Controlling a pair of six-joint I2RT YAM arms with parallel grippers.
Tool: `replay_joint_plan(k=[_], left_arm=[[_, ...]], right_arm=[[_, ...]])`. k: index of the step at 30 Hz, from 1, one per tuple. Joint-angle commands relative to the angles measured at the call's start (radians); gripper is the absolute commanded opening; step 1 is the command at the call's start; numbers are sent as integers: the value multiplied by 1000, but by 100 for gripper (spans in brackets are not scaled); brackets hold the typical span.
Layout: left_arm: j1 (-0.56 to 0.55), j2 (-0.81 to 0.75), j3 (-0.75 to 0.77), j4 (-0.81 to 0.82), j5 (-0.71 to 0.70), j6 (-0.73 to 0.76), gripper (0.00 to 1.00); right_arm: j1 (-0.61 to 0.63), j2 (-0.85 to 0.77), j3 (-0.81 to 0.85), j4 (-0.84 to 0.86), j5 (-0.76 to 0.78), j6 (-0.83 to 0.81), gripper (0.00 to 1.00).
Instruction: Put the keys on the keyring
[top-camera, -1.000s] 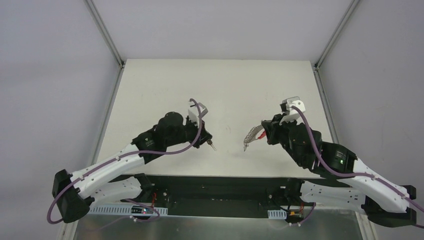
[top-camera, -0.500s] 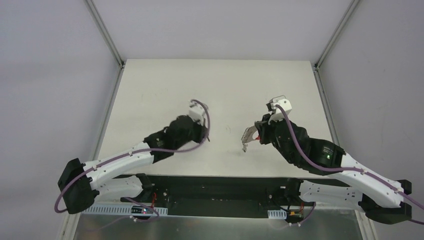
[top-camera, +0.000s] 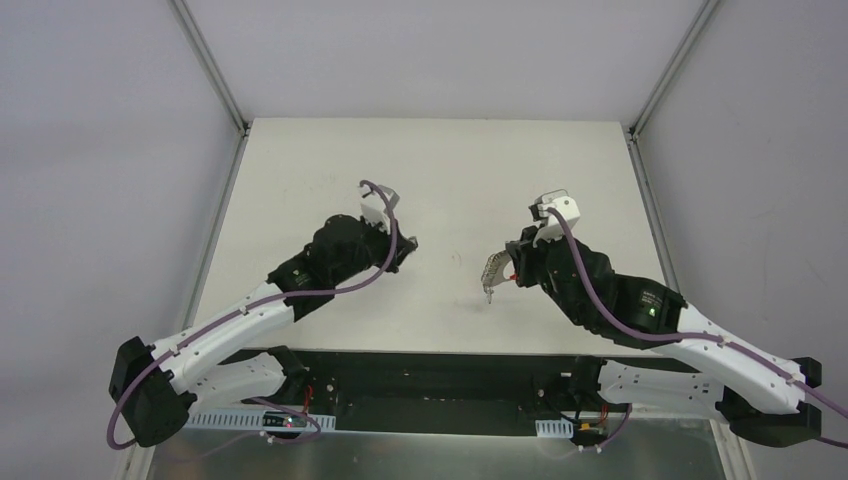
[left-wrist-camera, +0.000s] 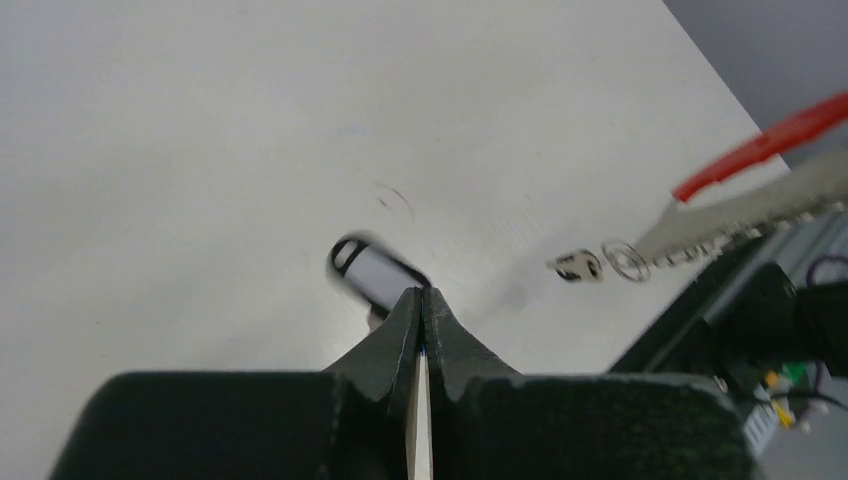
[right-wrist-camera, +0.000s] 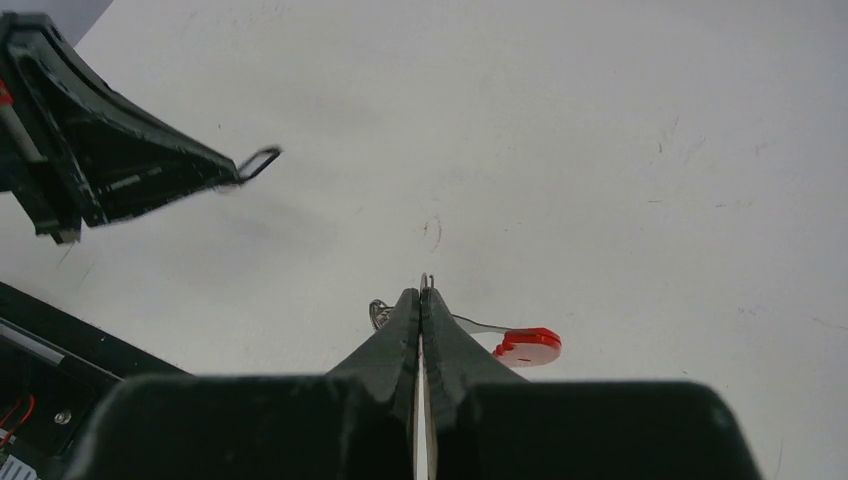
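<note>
Facing off, both sides loaded

Over on one side the left gripper (left-wrist-camera: 421, 295) is clamped tight on the key (left-wrist-camera: 368, 272), which pokes out past its tips, part of it hidden behind the fingers. Opposite, the right gripper (top-camera: 516, 266) is pinched on the keyring (top-camera: 495, 272), with the strap hanging down toward the table (top-camera: 440, 160) and the red tag (right-wrist-camera: 530, 344) off to the side. They're well apart, with pale tabletop between them. Purple cables (top-camera: 372, 186) loop over both wrists.
</note>
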Motion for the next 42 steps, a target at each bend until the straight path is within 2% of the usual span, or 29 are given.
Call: replay_joint_plan(k=[1,13,22,30,42], left_arm=[[-85,21,58,4,69,32,0],[-86,11,96,9,367,81,0],[-85,-23,75,153,591,32,0],[-86,-67,40,324,680,-57,0],[-85,-65,9,525,723,-186,0]], right_arm=[[1,-3,15,64,-32,-21,0],[1,21,24,66,-187,-84,0],[0,6,0,96,-328,-149,0],[1,-25,-37,153,-487,-186,0],[2,-117,-139,306,-679,-258,0]])
